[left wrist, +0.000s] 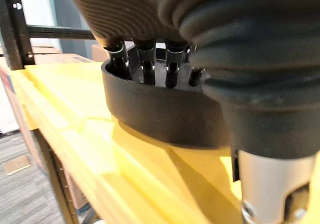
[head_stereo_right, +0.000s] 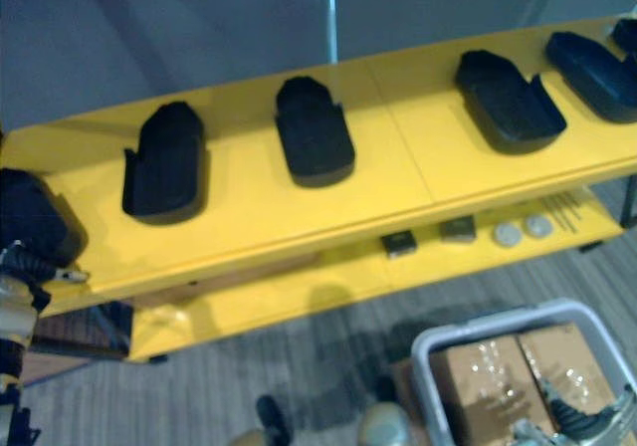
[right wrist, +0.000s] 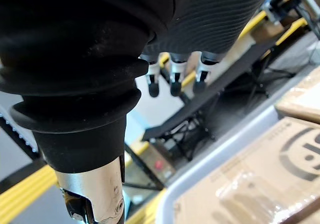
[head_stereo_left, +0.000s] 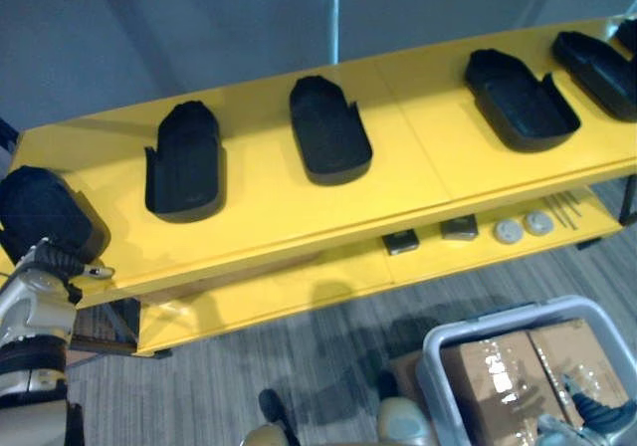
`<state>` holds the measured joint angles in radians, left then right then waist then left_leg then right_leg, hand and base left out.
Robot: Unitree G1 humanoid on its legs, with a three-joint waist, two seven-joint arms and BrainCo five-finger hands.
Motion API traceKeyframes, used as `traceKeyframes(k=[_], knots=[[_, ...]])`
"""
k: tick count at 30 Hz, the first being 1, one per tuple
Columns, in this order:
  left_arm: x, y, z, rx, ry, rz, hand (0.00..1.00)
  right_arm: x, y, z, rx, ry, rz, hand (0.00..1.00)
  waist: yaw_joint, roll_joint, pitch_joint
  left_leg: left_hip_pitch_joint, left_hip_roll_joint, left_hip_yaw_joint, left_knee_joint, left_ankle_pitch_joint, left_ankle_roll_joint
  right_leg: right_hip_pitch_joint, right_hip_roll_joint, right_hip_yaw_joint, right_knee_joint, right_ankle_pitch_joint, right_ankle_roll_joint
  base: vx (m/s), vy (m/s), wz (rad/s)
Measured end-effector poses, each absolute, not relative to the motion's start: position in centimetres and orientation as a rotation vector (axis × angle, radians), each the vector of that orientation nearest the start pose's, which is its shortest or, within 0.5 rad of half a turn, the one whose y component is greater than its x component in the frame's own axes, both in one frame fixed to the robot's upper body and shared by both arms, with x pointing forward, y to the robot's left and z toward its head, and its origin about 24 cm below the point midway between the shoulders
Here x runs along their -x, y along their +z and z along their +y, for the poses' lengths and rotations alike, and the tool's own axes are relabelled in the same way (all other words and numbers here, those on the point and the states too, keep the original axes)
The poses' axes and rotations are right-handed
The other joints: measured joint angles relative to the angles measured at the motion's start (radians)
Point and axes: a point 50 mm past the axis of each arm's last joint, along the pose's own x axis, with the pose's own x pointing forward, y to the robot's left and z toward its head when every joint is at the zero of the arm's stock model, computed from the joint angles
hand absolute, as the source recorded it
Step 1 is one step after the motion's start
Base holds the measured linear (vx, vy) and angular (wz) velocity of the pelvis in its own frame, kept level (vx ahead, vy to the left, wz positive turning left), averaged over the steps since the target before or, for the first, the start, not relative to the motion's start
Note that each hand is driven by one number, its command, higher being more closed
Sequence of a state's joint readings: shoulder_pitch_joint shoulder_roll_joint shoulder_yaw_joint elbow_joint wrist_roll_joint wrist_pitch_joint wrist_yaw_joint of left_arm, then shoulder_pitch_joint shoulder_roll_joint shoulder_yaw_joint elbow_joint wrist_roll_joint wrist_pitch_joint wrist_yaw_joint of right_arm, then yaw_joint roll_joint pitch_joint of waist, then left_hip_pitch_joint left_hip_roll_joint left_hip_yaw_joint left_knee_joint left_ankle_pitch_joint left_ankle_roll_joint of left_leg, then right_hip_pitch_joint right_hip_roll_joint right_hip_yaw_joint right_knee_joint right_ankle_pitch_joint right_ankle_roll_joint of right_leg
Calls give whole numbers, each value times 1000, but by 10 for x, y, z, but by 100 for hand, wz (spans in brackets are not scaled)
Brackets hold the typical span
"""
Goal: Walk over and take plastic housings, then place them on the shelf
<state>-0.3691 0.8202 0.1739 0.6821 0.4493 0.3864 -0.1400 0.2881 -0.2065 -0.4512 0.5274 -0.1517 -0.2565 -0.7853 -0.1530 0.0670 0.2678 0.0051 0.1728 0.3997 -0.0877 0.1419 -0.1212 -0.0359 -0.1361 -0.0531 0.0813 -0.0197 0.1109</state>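
Most of the work looks done: black plastic housings lie in a row along the top board of the yellow shelf (head_stereo_left: 269,207), one near its left end (head_stereo_left: 186,162), one nearer the middle (head_stereo_left: 328,127), two toward the right end (head_stereo_left: 518,98) (head_stereo_left: 597,73). One more housing (left wrist: 160,114) rests at the far left end of the board, under the left hand (left wrist: 131,19). By my judgement what is left is to grip it, shift it into place, let go and draw clear.

The left wrist view gives what the eye views do not: the fingers (left wrist: 145,66) reach over the housing's wall and down inside it, tips hidden, so I cannot tell if they touch it yet.

The right hand (head_stereo_left: 597,411) hangs over a grey bin (head_stereo_left: 498,319) of cardboard boxes (head_stereo_left: 518,366) on the floor; its wrist view shows the fingers (right wrist: 175,79) slack and empty
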Motion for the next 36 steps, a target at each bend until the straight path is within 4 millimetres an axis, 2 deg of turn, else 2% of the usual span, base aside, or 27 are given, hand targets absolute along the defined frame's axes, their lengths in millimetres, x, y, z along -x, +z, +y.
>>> traceKeyframes(k=[5,11,17,24,32,36], knots=[[-259,96,418,-963,504,715,100,-87,-43,-340,562,-1214,380,0,0,23,17,3,0,4,0,0,0,0,0,1,0,-4,1,0,0,0],[-256,94,421,-969,504,723,100,-87,-42,-341,566,-1212,377,0,-1,24,18,3,0,9,1,-1,0,-2,-1,2,0,-5,1,0,0,0],[-256,92,420,-970,503,711,100,-88,-40,-344,576,-1208,370,0,-2,38,25,-1,-1,20,1,-4,0,-15,-2,9,3,-5,1,4,2,-4],[-259,89,416,-992,494,709,100,-88,-39,-345,581,-1208,366,0,-23,43,28,-4,0,20,4,-4,0,-18,-1,8,4,-1,6,14,0,0],[-257,90,418,-1019,552,680,100,-88,-37,-348,593,-1206,355,0,-13,49,34,-4,0,17,5,-4,-1,-21,-1,6,13,-7,3,1,0,0],[-261,96,416,-1059,571,604,100,-88,-37,-349,595,-1204,349,0,-8,55,44,-6,-2,17,5,-4,0,-32,-4,6,29,-18,3,0,0,0]])
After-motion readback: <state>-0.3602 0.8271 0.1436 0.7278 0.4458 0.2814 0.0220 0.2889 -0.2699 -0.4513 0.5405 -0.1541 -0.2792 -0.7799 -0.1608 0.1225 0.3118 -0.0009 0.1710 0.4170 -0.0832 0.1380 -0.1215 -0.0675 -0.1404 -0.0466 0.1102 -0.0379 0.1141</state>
